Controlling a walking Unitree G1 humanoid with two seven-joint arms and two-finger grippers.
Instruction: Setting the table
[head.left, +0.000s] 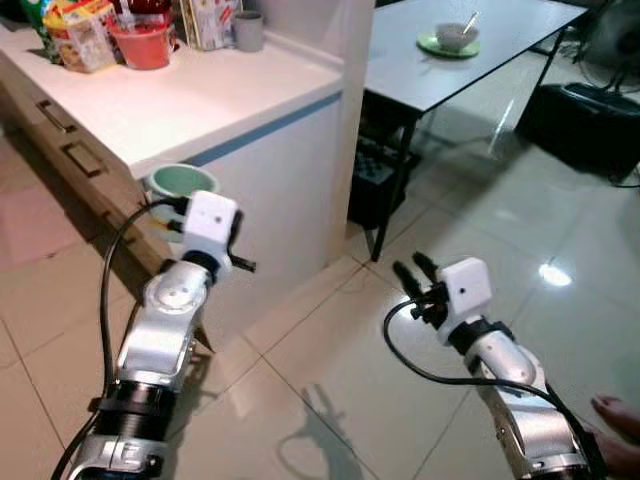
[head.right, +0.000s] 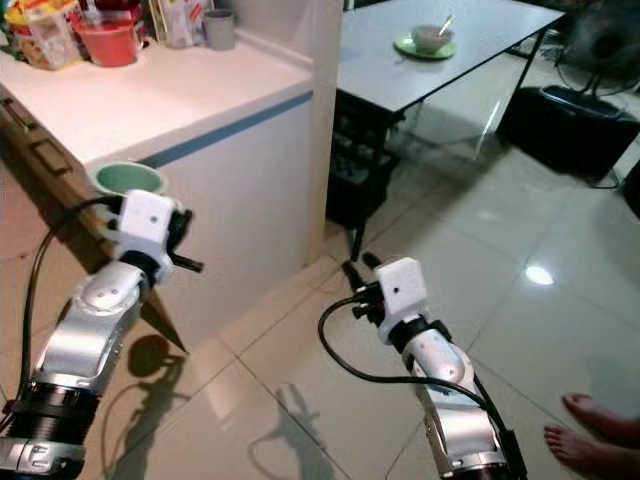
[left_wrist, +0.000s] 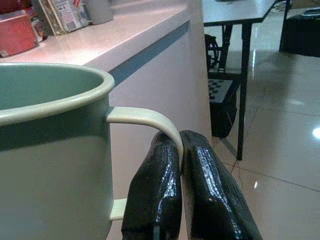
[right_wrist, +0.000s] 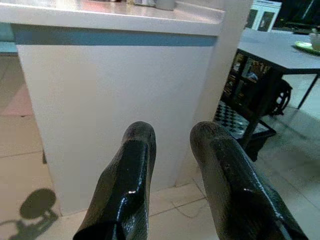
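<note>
Left end effector (left_wrist: 180, 150) pinches green mug (head.left: 180, 182) by its handle (kept upright for carrying); right end effector (head.left: 415, 272) spread, idle; dining table (head.left: 490, 50) well ahead.

— A smooth, enamel-looking pale green mug (left_wrist: 50, 150) is seen, its cream handle pinched by glossy black fingers (left_wrist: 155, 195).

— Glossy floor tiles (head.left: 540, 240) are noted; the white counter (head.left: 190, 100) is matt, the arms brushed silver metal.
</note>
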